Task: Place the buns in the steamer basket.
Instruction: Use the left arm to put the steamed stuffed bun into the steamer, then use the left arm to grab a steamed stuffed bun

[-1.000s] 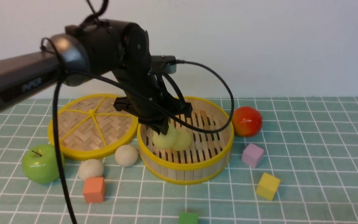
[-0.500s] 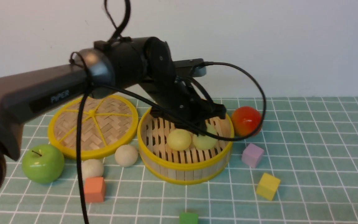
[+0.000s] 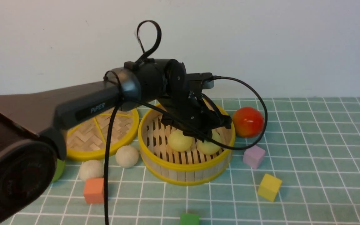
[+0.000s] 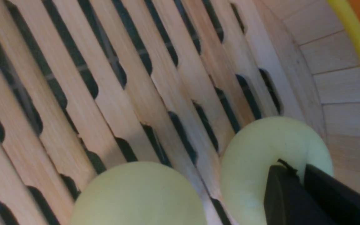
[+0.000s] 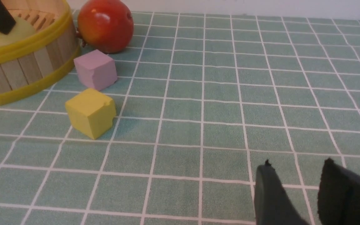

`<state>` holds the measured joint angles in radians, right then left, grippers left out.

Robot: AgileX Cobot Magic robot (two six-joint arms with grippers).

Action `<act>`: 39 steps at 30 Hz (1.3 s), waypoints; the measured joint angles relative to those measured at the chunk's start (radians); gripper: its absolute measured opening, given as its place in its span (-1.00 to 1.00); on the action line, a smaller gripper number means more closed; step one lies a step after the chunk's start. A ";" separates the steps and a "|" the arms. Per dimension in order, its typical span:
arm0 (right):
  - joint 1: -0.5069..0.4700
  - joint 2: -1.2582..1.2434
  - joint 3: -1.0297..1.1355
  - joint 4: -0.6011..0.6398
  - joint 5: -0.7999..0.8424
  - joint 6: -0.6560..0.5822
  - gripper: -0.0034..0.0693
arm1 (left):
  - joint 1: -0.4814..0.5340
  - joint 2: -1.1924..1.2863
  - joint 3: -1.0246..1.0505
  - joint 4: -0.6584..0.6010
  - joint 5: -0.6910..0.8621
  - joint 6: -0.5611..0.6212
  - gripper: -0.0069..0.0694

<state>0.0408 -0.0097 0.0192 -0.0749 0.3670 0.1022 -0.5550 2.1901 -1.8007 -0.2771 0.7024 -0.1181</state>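
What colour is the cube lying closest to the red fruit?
The cube is pale purple, clearest in the right wrist view.

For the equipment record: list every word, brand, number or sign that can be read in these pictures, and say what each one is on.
"PiPER": pale letters along the side of the left arm, seen in the front view.
No other text: nothing else in the front view or in either wrist view shows a readable word, number or sign.
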 joint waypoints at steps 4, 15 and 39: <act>0.000 0.000 0.000 -0.001 0.000 0.000 -0.25 | 0.000 -0.004 -0.012 0.007 0.032 0.000 -0.31; 0.000 0.000 0.000 -0.001 0.000 0.000 -0.25 | 0.036 -0.229 -0.018 0.142 0.245 -0.005 0.33; 0.000 0.000 0.000 -0.001 0.000 0.000 -0.25 | 0.329 -0.368 0.459 0.312 0.162 -0.124 -0.28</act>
<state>0.0408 -0.0097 0.0192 -0.0759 0.3670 0.1022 -0.2257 1.8219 -1.3415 0.0349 0.8644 -0.2425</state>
